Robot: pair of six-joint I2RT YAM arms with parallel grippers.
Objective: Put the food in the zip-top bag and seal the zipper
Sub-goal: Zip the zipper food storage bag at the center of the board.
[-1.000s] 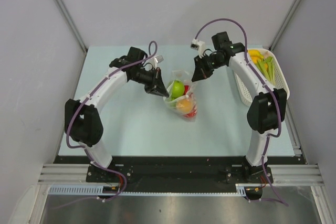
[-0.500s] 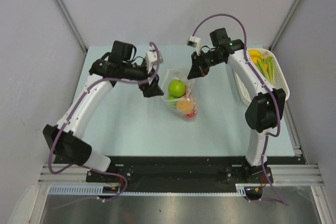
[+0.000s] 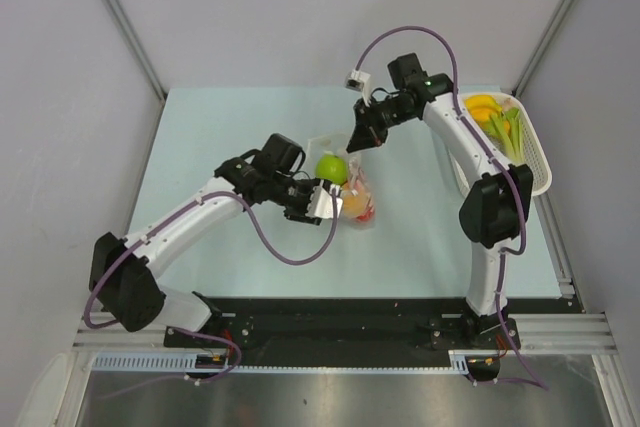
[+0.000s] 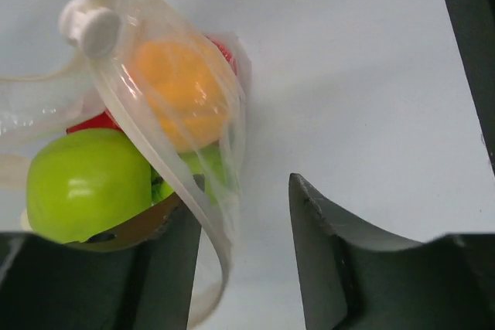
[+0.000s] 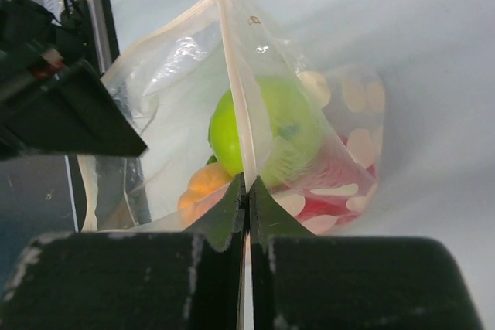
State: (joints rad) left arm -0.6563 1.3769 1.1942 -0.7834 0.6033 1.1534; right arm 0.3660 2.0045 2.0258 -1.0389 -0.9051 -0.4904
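The zip-top bag (image 3: 347, 187) lies mid-table, clear with white dots, holding the food: a green fruit (image 3: 332, 168), an orange one (image 3: 354, 205) and a red one (image 3: 366, 213). My right gripper (image 3: 360, 138) is shut on the bag's far rim, pinching the zipper strip (image 5: 235, 90) between its fingertips (image 5: 247, 185). My left gripper (image 3: 323, 199) is at the bag's near-left side, open. In the left wrist view a loose band of the bag's edge (image 4: 210, 226) curls between the jaws beside the left finger (image 4: 166, 268); the green fruit (image 4: 85, 183) and orange fruit (image 4: 182, 90) sit just ahead.
A white perforated basket (image 3: 530, 152) stands at the right edge with orange and green items in it. The left arm's purple cable (image 3: 290, 252) loops low over the table near the bag. Grey walls enclose the table.
The left gripper let go of the bag's left rim, swung round to the bag's near side and now stands open. The right gripper shifted slightly left, still pinching the rim.
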